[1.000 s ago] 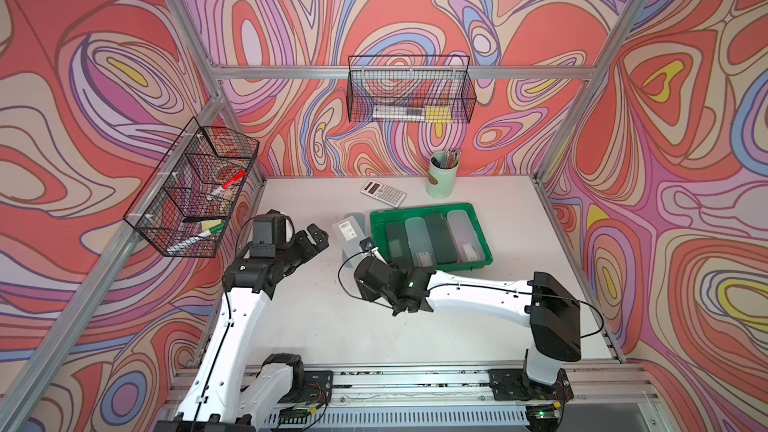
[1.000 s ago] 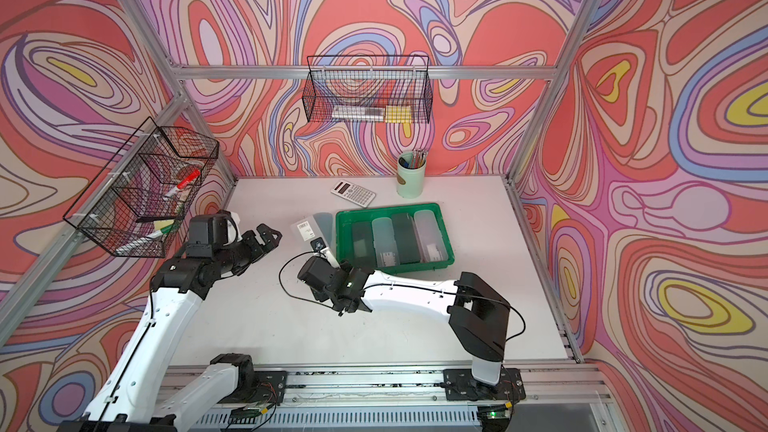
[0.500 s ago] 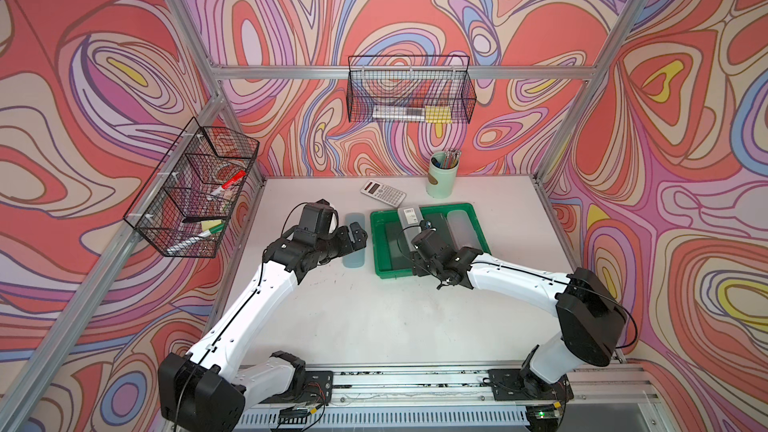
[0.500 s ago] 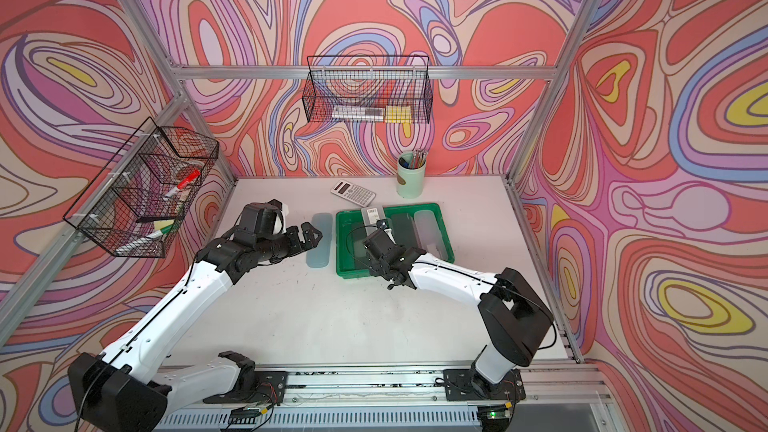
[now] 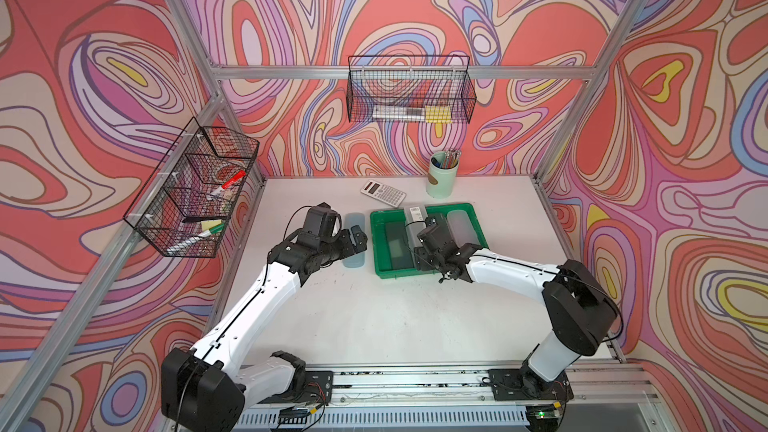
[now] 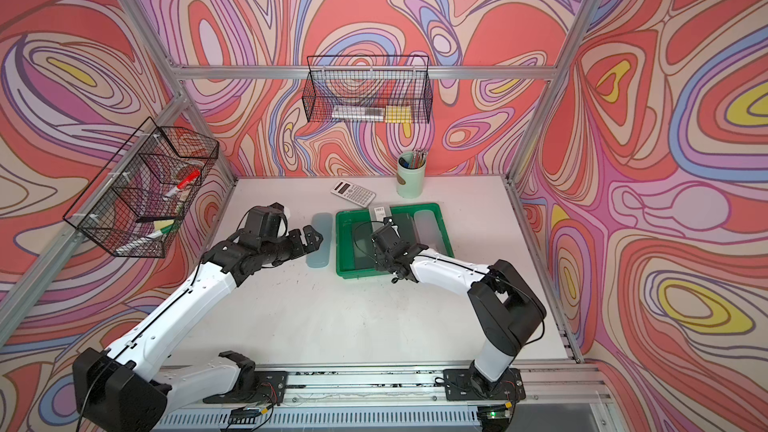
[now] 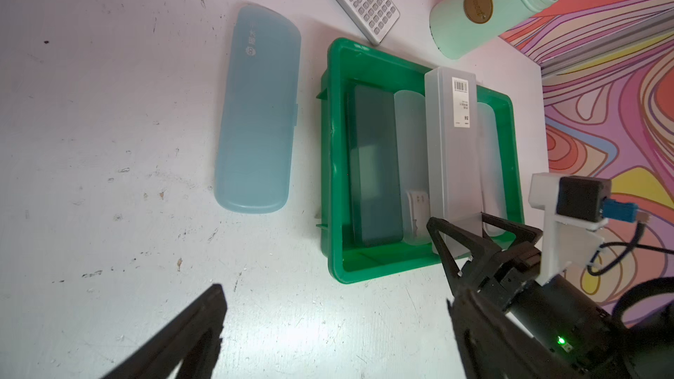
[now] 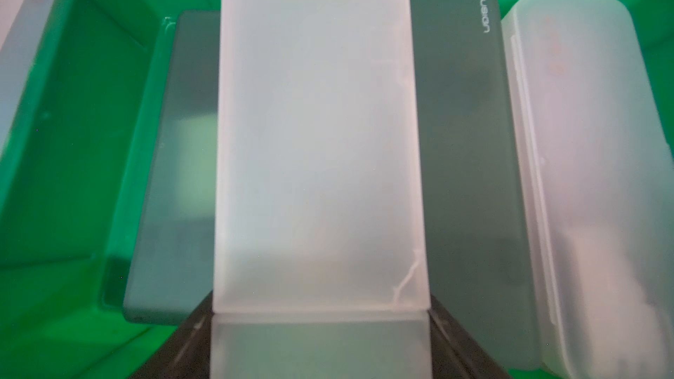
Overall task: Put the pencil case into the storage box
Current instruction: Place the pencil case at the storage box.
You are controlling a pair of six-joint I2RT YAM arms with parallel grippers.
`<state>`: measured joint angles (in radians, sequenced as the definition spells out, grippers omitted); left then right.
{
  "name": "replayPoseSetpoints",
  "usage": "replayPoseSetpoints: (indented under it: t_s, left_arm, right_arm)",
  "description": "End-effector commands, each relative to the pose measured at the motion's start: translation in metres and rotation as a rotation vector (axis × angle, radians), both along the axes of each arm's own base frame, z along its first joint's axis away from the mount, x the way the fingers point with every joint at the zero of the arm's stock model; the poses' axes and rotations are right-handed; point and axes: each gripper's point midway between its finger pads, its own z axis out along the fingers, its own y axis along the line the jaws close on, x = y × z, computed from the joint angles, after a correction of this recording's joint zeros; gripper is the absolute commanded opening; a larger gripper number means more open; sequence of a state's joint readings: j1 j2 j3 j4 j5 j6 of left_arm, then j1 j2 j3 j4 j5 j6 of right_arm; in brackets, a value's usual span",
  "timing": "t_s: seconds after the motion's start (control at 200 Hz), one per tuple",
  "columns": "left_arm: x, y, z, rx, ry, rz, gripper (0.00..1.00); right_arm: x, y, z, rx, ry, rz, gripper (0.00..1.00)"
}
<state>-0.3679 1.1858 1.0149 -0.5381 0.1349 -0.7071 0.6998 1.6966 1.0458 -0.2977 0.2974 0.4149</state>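
The green storage box (image 5: 390, 274) (image 6: 353, 274) (image 7: 335, 176) (image 8: 73, 140) holds a dark green case (image 7: 372, 169) and frosted cases (image 7: 410, 133). My right gripper (image 5: 424, 238) (image 7: 481, 229) (image 8: 321, 322) is shut on one end of a frosted pencil case (image 7: 452, 147) (image 8: 317, 140). It hangs lengthwise over the box, its labelled end (image 5: 414, 214) above the far rim. A blue pencil case (image 5: 353, 261) (image 6: 320, 259) (image 7: 255, 122) lies on the table just left of the box. My left gripper (image 5: 357, 238) (image 6: 311, 238) (image 7: 333, 308) hovers open and empty over it.
A calculator (image 5: 382, 193) and a mint pen cup (image 5: 442, 178) stand behind the box. Black wire baskets hang on the left wall (image 5: 195, 193) and the back wall (image 5: 409, 93). Aluminium frame posts border the white table (image 5: 395, 317).
My right gripper carried the frosted pencil case from the table left of the box to above the box. My left arm moved right to the blue case.
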Motion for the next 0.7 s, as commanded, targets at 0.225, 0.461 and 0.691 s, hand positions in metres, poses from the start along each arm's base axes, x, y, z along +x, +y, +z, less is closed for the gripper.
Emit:
replayPoseSetpoints:
  t_s: [0.225,0.461,0.691]
  left_arm:
    - [0.008,-0.004,-0.009,0.009,-0.005,-0.009,0.99]
    - [0.008,-0.005,-0.014,0.010,0.000,-0.012,0.99]
    - [0.005,-0.003,-0.012,0.010,-0.007,-0.007,0.99]
  right_arm:
    - [0.016,0.005,-0.012,0.032,-0.003,-0.032,0.52]
    - [0.009,0.000,-0.022,0.035,0.023,-0.053,0.50]
    - [0.002,-0.007,-0.015,0.044,0.018,-0.065,0.50]
